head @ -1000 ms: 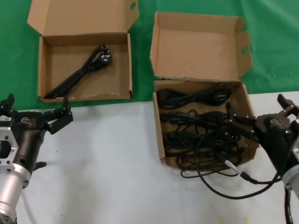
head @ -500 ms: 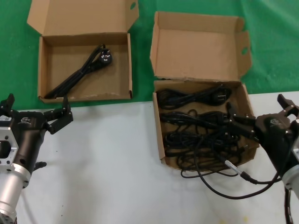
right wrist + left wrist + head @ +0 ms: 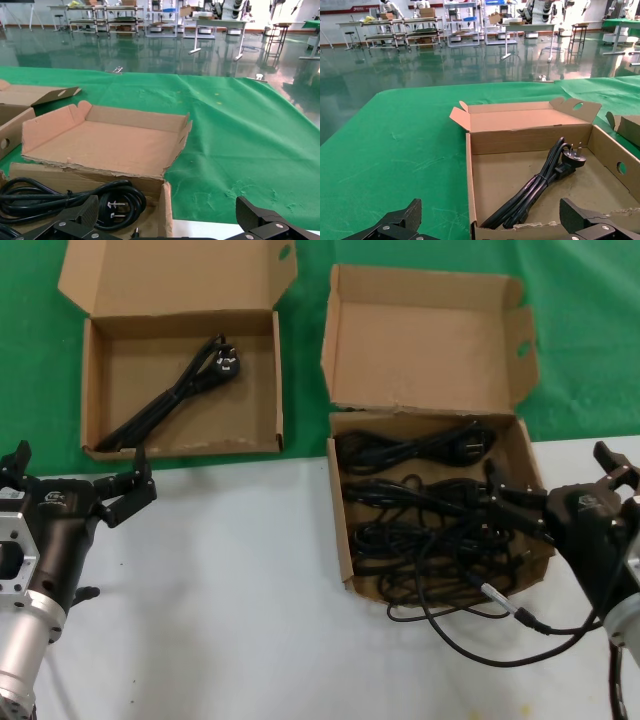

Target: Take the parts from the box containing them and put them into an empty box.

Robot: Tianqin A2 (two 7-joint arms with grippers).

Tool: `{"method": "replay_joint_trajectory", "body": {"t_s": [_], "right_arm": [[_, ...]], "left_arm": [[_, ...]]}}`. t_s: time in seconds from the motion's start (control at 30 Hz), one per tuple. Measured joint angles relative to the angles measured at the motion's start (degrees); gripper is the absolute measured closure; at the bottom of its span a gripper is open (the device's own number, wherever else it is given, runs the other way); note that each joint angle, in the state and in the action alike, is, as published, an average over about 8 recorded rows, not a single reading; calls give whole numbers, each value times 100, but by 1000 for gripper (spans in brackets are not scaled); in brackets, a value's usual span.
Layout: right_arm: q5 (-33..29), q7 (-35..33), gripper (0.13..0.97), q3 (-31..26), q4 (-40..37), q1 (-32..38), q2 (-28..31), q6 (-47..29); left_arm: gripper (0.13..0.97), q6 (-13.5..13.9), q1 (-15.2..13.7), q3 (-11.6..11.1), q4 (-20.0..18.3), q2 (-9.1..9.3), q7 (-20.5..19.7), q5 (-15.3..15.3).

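Held above the near left of the table [image 3: 230,580], the left gripper [image 3: 75,480] is seen with its fingers [image 3: 132,492] spread wide and nothing between them. It is placed just in front of the emptier box [image 3: 100,390], which stands on the green cloth [image 3: 30,370] with its broad lid folded back. One black power cord [image 3: 175,395] is already laid diagonally inside this box, its plug toward the far right corner; the same cord [image 3: 540,182] is shown in the left wrist view.

The right gripper [image 3: 555,490] is held at the near right corner of the box containing the parts [image 3: 340,530]. Its fingers [image 3: 515,502] are spread too, and nothing is gripped; the lower one reaches over the box edge above the cords, but contact cannot be told. This squarer box is filled with several looped bundles, the parts [image 3: 420,510], laid in rows. One loose cord end [image 3: 470,625] is hanging out over the near wall and lies on the white table. In the right wrist view a coiled cord with its plug [image 3: 75,200] is visible in front of the ragged hinge edge of the tall lid [image 3: 105,145].
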Motion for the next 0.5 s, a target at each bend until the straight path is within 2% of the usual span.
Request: {"method": "replay_joint_trajectory", "body": {"t_s": [0.5], "right_arm": [[0,0,129,0,0,0,0,0]], "left_arm": [[132,0,0,0,0,0,0,0]]}}
